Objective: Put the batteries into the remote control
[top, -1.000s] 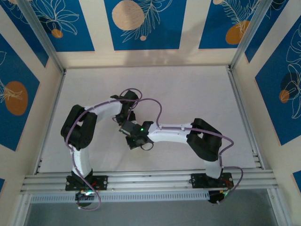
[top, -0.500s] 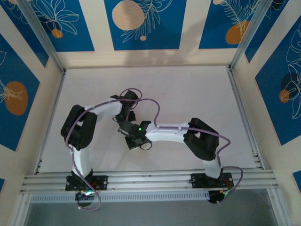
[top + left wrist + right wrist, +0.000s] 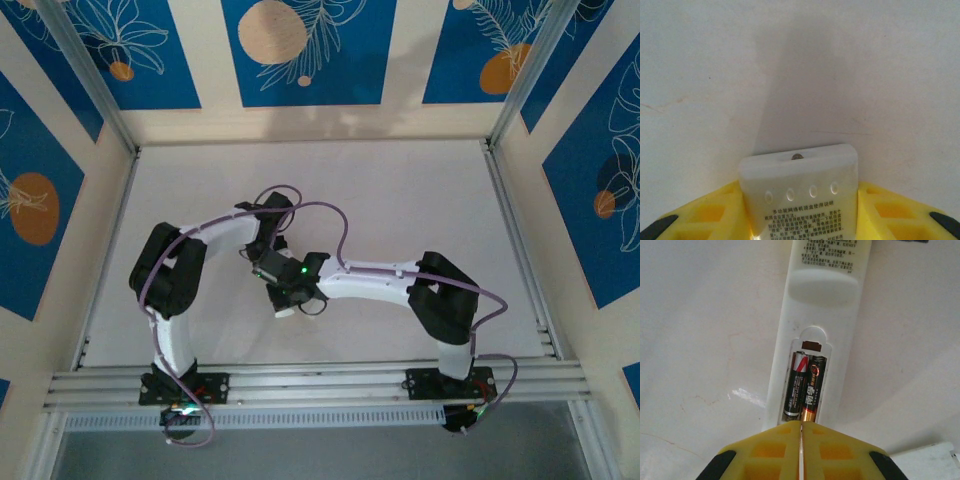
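at the centre of the right wrist view, item one: remote control (image 3: pixel 812 320), slim, white, back face up over the table (image 3: pixel 700 340), its battery bay uncovered. item two: batteries (image 3: pixel 805 387), a pair, seated side by side lengthwise in that bay, dark with coppery near ends.

handling, as we judge it: both items are light and rigid. the remote's shell looks smooth and apt to slip, so we would grip it across its long edges, away from the bay. the batteries are small and round, and better pressed from above than pinched.

right gripper (image 3: pixel 801 432): jaws together at the bottom of the frame, tips just at the batteries' near ends; we cannot tell whether they touch.

left gripper (image 3: pixel 800 195): clamped on the remote's sides, one end jutting past the fingers.

item three: flat white cover piece (image 3: pixel 927 460), lower right, apart from the remote.
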Robot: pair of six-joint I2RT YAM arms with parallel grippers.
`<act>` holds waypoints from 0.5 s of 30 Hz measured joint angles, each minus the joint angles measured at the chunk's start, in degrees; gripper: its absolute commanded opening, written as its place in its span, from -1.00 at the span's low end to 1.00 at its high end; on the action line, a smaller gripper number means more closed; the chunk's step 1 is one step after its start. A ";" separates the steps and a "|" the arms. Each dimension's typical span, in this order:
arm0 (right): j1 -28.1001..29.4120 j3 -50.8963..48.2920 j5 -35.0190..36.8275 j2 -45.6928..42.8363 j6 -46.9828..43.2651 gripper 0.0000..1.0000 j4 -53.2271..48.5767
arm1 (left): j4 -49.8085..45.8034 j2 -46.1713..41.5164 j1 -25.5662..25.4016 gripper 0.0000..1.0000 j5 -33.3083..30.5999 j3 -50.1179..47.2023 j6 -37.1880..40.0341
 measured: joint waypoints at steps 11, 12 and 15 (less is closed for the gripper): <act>-0.24 0.00 0.11 5.49 0.22 -0.80 3.82 | 0.02 -0.02 0.02 -0.08 0.22 -0.02 0.00; -0.24 0.00 -0.04 5.49 0.22 -0.80 4.11 | 0.02 -0.02 0.02 -0.06 0.22 -0.02 0.00; -0.28 0.00 -0.13 5.44 0.20 -0.80 4.31 | 0.04 -0.02 0.02 0.04 0.22 -0.02 0.00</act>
